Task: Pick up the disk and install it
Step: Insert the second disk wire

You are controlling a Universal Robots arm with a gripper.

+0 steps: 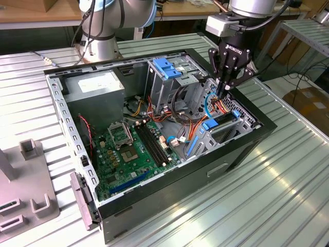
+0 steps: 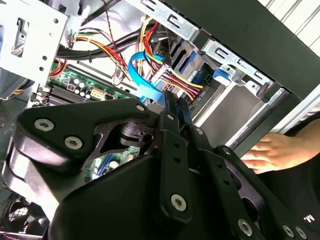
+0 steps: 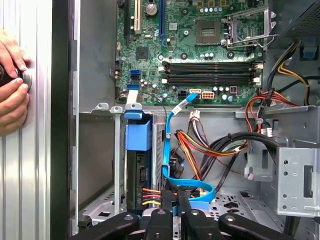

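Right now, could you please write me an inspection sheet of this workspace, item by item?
Surface: ribbed metal table carrying an open computer case.
Job's things: the disk stands on edge in its bay, blue rail visible.
Clutter: grey fixture at the exterior view's left.
Grippers: gripper shut, fingertips down inside the case beside the disk bay, holding the blue data cable.
Cables: blue data cable held, coloured power wires loose near the fingertips.
Surroundings: a person's hand rests outside the case wall.
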